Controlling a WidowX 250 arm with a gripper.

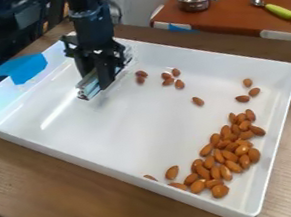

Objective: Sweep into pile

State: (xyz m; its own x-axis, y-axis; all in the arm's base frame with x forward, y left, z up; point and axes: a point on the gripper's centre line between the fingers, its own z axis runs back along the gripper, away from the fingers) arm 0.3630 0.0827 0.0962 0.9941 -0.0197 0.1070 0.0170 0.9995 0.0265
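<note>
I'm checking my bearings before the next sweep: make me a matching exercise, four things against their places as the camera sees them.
Things
1. Largest almond pile
2. Blue tape
3. Metal bowl
4. Gripper

Places
A. On the reddish-brown table behind
B. Over the tray's upper-left part
C. In the tray's lower-right part
D. Across the tray's rim

Pairs: 1-C, 2-D, 3-A, 4-B

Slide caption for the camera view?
Black robot arm gripping a silvery metal bar near brown oval almonds in a rectangular white plastic tray.
</note>
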